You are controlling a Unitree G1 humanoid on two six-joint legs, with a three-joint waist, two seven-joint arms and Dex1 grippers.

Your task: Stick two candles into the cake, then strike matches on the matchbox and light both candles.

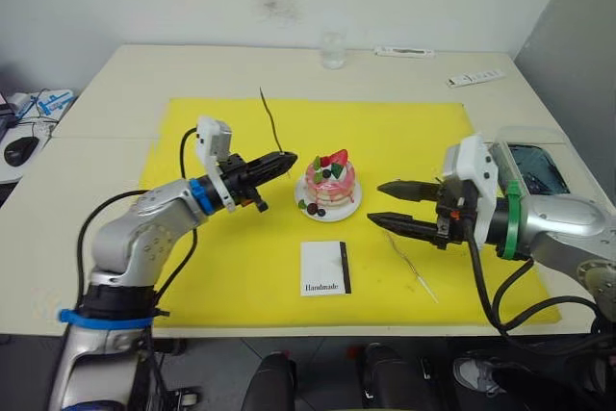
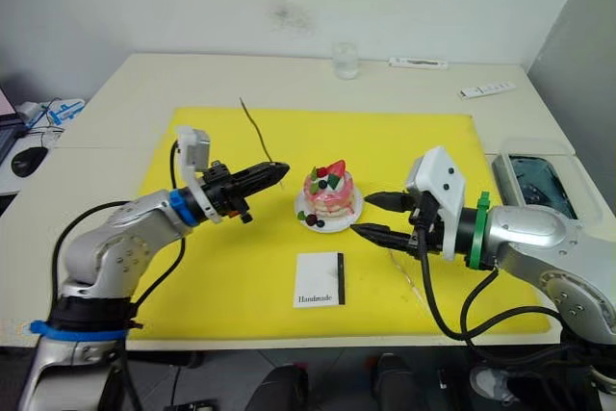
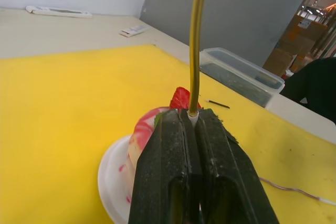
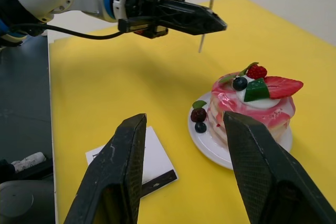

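The left gripper (image 3: 197, 124) has matt black fingers with a rough, scuffed grain, and the candle (image 3: 195, 40) pinched between them looks like smooth, faintly glossy gold wire. The cake (image 4: 254, 103) shines like glazed plastic on a glossy white plate (image 4: 207, 140). Under the plate lies a matt yellow mat (image 1: 250, 267). Near the plate, the matchbox (image 1: 325, 268) looks like plain matt white card. The right gripper (image 4: 184, 182) has matt, finely textured black fingers.

1. Both arms: silver-grey metal shells, rounded joints w/ small screw holes.
2. Left gripper (image 1: 289, 161): black fingers, white wrist block, blue ring behind it, blue band lower down.
3. Right gripper (image 1: 380, 203): black fingers, white block, green ring.
4. Black cables loop along each forearm.
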